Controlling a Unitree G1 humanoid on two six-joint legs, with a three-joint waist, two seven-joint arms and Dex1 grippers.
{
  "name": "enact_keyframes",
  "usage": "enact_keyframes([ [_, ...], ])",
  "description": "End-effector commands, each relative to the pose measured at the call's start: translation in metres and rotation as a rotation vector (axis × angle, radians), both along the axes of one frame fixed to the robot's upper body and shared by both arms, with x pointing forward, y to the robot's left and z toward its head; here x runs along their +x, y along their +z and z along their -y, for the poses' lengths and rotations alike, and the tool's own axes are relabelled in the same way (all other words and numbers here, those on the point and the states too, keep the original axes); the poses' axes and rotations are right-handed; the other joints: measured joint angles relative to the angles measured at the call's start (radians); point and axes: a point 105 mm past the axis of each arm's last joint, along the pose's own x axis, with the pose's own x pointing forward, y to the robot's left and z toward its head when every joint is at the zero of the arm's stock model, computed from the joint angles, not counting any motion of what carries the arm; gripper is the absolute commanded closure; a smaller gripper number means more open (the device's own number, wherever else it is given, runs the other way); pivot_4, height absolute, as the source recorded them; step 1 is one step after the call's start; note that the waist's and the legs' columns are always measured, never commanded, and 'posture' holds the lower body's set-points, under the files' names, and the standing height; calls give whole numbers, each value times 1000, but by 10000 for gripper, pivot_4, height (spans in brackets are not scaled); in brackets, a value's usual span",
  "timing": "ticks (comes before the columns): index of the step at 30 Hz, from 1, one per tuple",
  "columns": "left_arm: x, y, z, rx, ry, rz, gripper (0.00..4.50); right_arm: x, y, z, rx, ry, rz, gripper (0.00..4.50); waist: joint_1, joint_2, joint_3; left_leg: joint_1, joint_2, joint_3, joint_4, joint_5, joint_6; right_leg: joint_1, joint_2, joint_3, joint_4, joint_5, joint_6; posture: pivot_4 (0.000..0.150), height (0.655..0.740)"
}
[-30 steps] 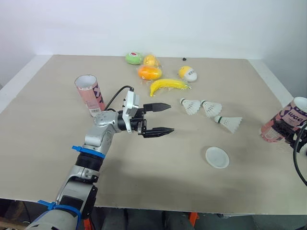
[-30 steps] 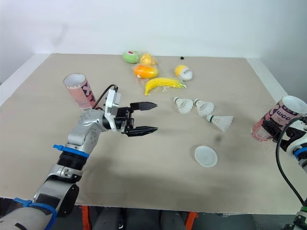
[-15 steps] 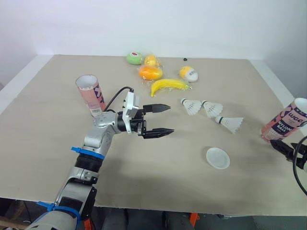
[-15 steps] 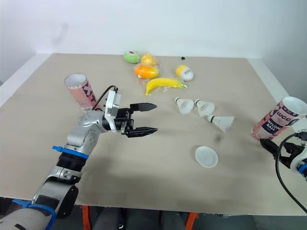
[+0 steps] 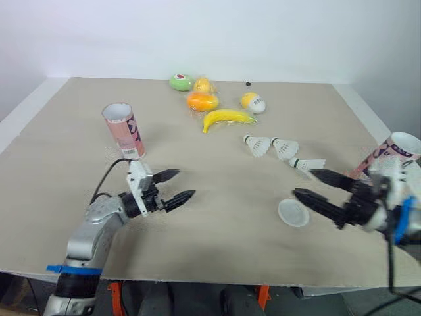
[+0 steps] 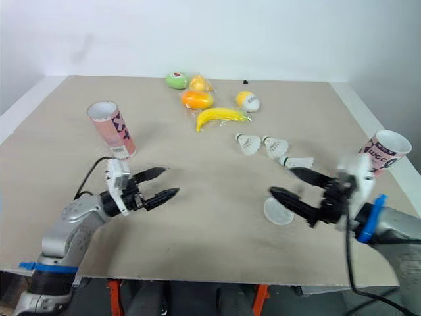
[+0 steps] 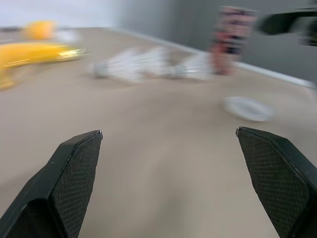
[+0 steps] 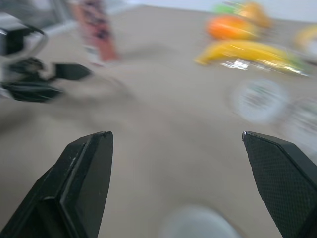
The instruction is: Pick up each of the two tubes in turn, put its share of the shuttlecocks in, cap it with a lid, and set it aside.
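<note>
L. gripper (image 5: 185, 183) spread, empty, above table (image 5: 223, 224). R. gripper (image 5: 302, 182) spread, empty, just beside lid (image 5: 293, 212) and a shuttlecock (image 5: 307, 163); prob. touching neither.

Blurred shuttlecocks (image 7: 132, 63), tube (image 7: 232, 40), lid (image 7: 247, 108)

Bright diffuse light, soft faint shadows on table (image 5: 52, 131), wrist views motion-blurred

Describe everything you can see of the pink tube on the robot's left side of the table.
The pink tube stands on its base on the tan table, looking slightly tilted. Its top is open with a white rim and no lid. The wall, card or plastic by its look, has dark markings and a white label near the base. Nothing touches it; the open left gripper is apart from it, nearer the robot.
</note>
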Motion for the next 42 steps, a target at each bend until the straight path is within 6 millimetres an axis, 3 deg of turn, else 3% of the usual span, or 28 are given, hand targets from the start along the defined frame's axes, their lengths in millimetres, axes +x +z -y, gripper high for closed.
enact_keyframes([
  [1,16,4,-33,-4,304,77,0,11,6,-26,13,43,68,347,1,-1,0,0,0,0,0,0,0,0,0,0,0,1,0,1500,6946],
  [5,35,-4,-71,-2,596,79,0,21,-4,-48,22,91,61,347,16,-1,1,-2,-1,0,0,1,1,-1,1,0,0,1,1,1500,6946],
  [8,46,-4,-88,2,687,84,0,22,-9,-67,6,157,69,347,19,-2,0,-5,-1,-1,-1,1,1,-5,1,0,0,1,1,1500,6946],
  [18,86,-8,-106,36,772,45,0,22,-9,-68,-11,129,94,347,19,-2,0,-10,-2,-1,-2,1,1,-10,1,0,0,5,1,1500,6946],
  [30,132,-6,-89,65,726,-5,0,8,12,-69,-10,92,171,347,20,-3,0,-10,-2,-1,-2,2,0,-10,1,0,0,5,5,1500,6946],
  [41,146,3,-78,39,695,-20,0,6,12,-67,-10,65,164,347,19,-4,0,-11,-3,-1,-3,2,0,-10,1,0,0,5,3,1500,6946],
  [42,146,3,-78,37,699,-19,2445,6,11,-66,-12,64,162,26,19,-4,0,-11,-3,-1,-3,2,0,-10,1,0,0,5,3,1500,6946],
])
